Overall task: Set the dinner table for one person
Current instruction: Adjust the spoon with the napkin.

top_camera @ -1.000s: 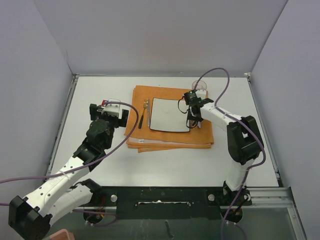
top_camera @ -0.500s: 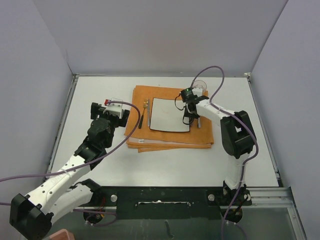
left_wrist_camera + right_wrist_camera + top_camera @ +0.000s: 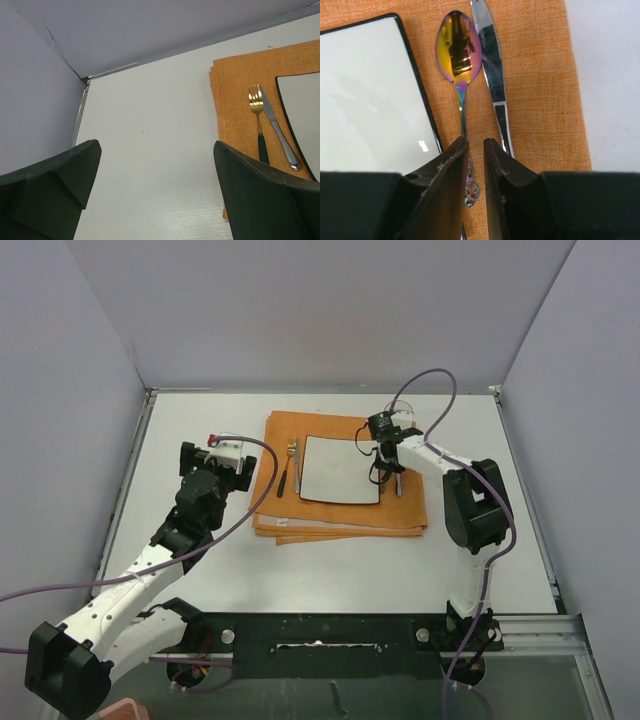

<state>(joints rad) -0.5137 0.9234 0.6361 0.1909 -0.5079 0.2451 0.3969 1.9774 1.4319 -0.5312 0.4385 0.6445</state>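
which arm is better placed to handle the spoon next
Right. The right hand sits directly over the spoon, fingers either side of its handle, beside the plate. The left hand hangs open above bare table, beyond the cloth.

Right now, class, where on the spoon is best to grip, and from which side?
Grip the spoon by its thin handle near the end, coming straight down from above and pinching across its width. It lies flat on the cloth between the plate and the knife, so no side approach fits, and the bowl is wide and rounded.
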